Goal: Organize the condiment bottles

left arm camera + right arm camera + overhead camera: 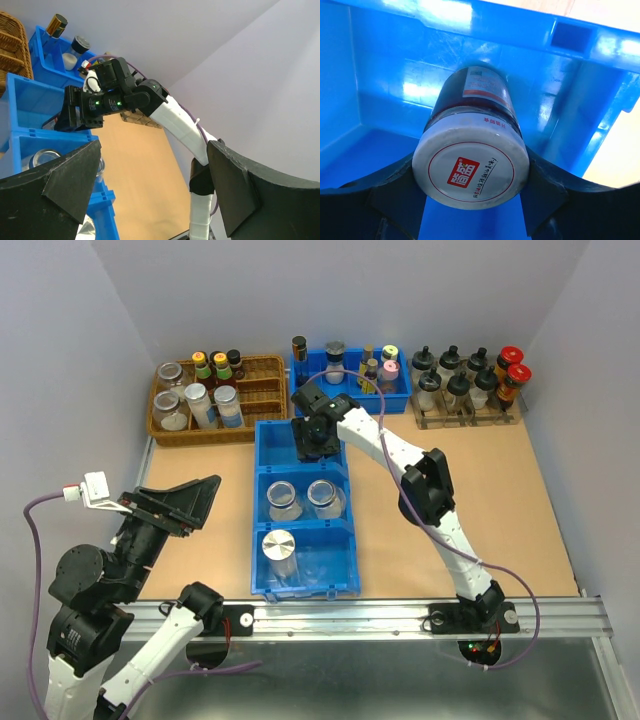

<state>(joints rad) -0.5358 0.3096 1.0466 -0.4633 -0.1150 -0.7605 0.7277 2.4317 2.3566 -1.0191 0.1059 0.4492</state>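
the right pincer is down inside the far compartment of the long blue tray, in the upper middle of the overhead view, and it is clamped on the jar with the red-and-white top. in the right wrist view the lid fills the lower centre of the frame, with dark fingers pressed against both sides of it and the glass body reaching away toward the tray's blue wall. i cannot tell whether the jar's base touches the tray floor. the left pincer hangs at the lower left of the overhead view, well apart from the tray, its jaws spread wide with nothing between them. in the tray's middle compartment stand a clear jar on the left and a clear jar on the right, just beside each other. the silver-lidded jar sits in the nearest compartment, toward its left side. the table is tan, closed in by pale grey walls, with a metal rail along the bottom edge. along the top of the frame run a wicker basket, a small blue bin and a clear rack, all holding bottles. the gripped jar is squat, with dark contents, a paper label on its side and a white lid carrying a thin red ring and a red square.
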